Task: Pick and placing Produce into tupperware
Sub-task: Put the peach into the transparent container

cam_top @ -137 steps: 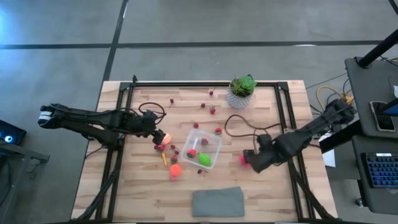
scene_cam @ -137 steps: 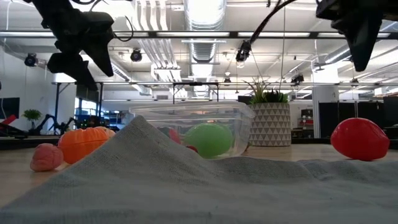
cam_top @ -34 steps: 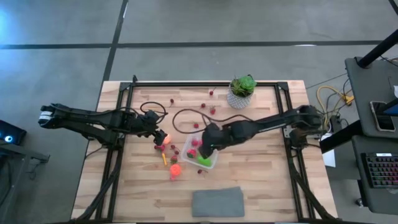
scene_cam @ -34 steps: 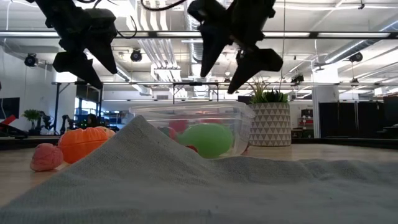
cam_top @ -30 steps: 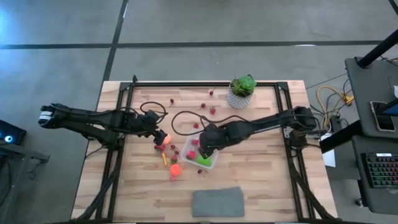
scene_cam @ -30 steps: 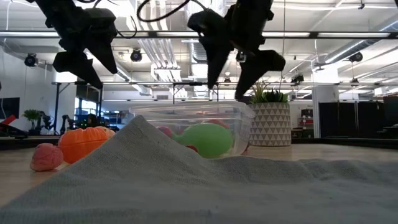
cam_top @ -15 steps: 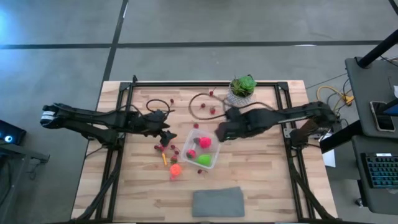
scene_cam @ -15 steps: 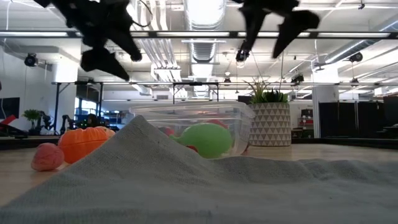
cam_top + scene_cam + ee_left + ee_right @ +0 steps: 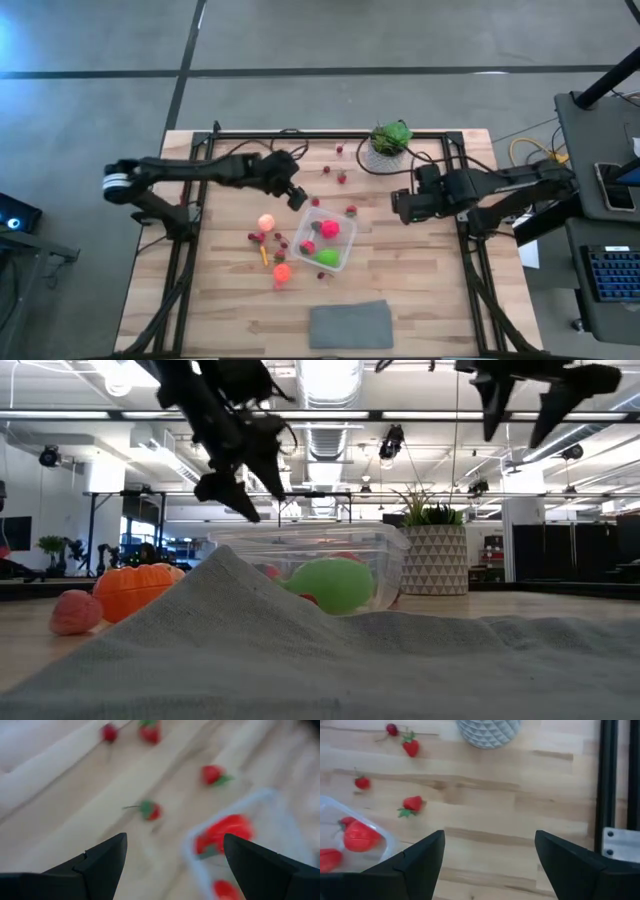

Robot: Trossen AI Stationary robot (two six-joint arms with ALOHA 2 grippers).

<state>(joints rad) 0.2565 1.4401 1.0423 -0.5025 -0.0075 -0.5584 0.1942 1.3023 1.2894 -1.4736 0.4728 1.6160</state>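
Note:
The clear tupperware (image 9: 343,262) stands mid-table and holds a red piece (image 9: 328,228), a green piece (image 9: 328,257) and small red ones; the low view shows its wall (image 9: 392,552). A peach piece (image 9: 266,222), an orange piece (image 9: 282,271) and dark berries lie on the wood to its left. Small strawberries (image 9: 342,177) lie beyond it. My left gripper (image 9: 298,198) hangs open above the table by the tub's far left corner, and its wrist view shows the tub's rim (image 9: 260,795). My right gripper (image 9: 397,207) is open, in the air right of the tub.
A leafy plant in a white pot (image 9: 388,148) stands near the far edge, just beyond my right gripper. A flat grey cloth (image 9: 350,324) lies at the near edge and fills the low view's foreground. Black frame rails (image 9: 465,200) run along the table's left and right sides.
My right gripper has drawn back from above the tub toward the table's right edge, staying open. My left gripper has travelled from beside the peach piece toward the far edge and the right, to the tub's far left corner. The peach piece lies uncovered on the wood.

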